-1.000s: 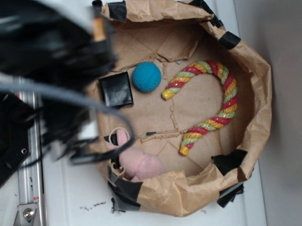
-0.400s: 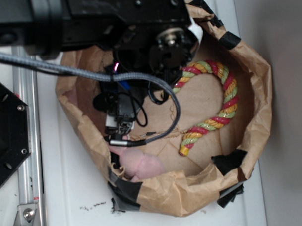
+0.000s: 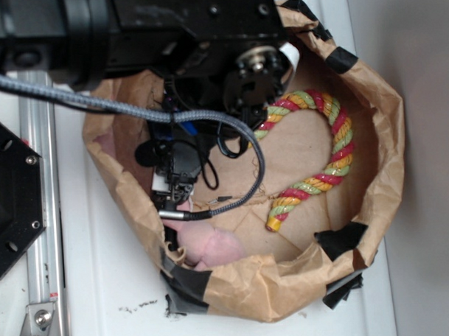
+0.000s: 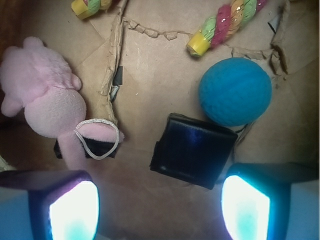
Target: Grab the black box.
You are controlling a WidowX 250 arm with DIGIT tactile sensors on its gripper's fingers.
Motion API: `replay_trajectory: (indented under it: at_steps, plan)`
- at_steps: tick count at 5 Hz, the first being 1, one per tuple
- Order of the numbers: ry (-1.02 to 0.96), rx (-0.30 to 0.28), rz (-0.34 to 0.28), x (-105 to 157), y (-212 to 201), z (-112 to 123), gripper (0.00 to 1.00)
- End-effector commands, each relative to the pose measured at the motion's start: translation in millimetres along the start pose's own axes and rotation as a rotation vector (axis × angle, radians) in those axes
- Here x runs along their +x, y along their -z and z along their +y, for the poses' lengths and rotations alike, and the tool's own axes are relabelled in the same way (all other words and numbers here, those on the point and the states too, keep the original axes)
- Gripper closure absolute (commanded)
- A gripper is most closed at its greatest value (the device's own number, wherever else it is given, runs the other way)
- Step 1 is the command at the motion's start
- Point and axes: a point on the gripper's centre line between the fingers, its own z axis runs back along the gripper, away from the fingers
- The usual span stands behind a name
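Note:
The black box (image 4: pixel 194 150), flat, square and a little glossy, lies on the brown paper floor in the wrist view. It sits just ahead of my open gripper (image 4: pixel 160 210), nearer the right finger (image 4: pixel 247 207) than the left one (image 4: pixel 75 210). Nothing is between the fingers. A teal ball (image 4: pixel 235 91) touches the box's far right corner. In the exterior view my arm and gripper (image 3: pixel 173 166) hang over the left part of the paper bag (image 3: pixel 385 133) and hide both box and ball.
A pink plush toy (image 4: pixel 47 100) lies left of the box, also seen at the bag's near wall (image 3: pixel 212 246). A striped rope toy (image 3: pixel 334 135) curves through the right half. Outside the bag are a black hexagonal plate (image 3: pixel 8 205) and a metal rail (image 3: pixel 41 292).
One second ago the box and ball lay uncovered in the bag. My arm has since swung in over them, and the gripper has lowered slightly toward the bag floor.

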Motion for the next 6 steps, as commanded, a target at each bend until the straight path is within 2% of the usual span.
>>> replay_trajectory:
  at_steps: [1, 2, 3, 4, 5, 6]
  plan:
    - [-0.002, 0.006, -0.018, -6, 1, -5, 0.0]
    - [-0.163, -0.031, -0.056, -6, 37, 14, 0.0]
    - [-0.235, 0.011, -0.041, -11, 56, 12, 0.0]
    - [-0.334, 0.061, -0.096, -16, 68, 25, 0.0]
    - [-0.302, 0.042, -0.081, -3, 76, 33, 0.0]
    - [-0.29, 0.056, -0.073, 10, 71, 26, 0.0]
